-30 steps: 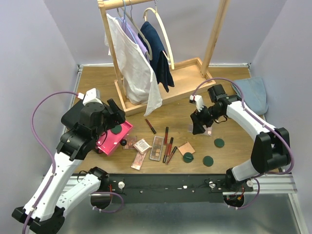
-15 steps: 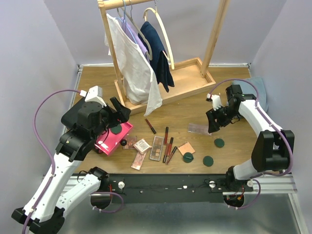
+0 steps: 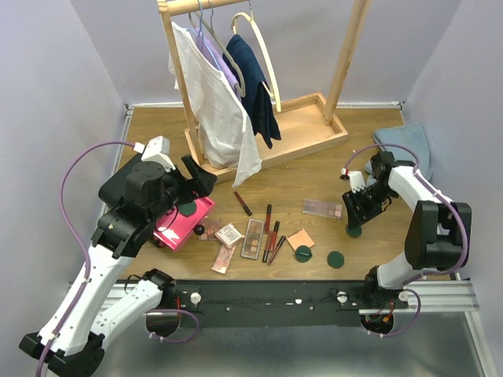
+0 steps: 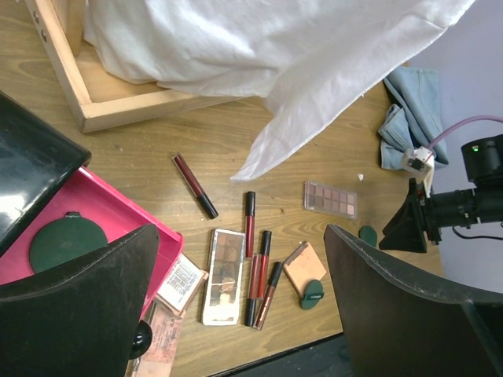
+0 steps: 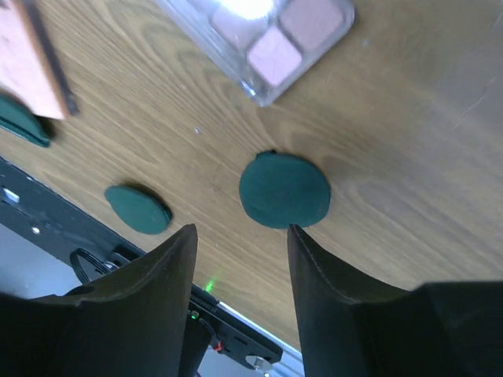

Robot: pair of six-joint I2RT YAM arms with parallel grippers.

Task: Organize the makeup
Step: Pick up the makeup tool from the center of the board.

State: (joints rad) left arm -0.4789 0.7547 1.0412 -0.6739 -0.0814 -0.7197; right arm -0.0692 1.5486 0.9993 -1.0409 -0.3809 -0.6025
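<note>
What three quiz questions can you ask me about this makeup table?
1. True or false: the right tool is shut on a green disc.
2. Near the left tool, another green disc lies: A in the pink drawer, B on the blue cloth, C on a palette.
3. In the top view, how many green discs lie on the bare table?
Key: 1 false, it is open; 2 A; 3 three.

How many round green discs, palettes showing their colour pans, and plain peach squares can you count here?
Round green discs: 4
Palettes showing colour pans: 2
Peach squares: 1
Total: 7
</note>
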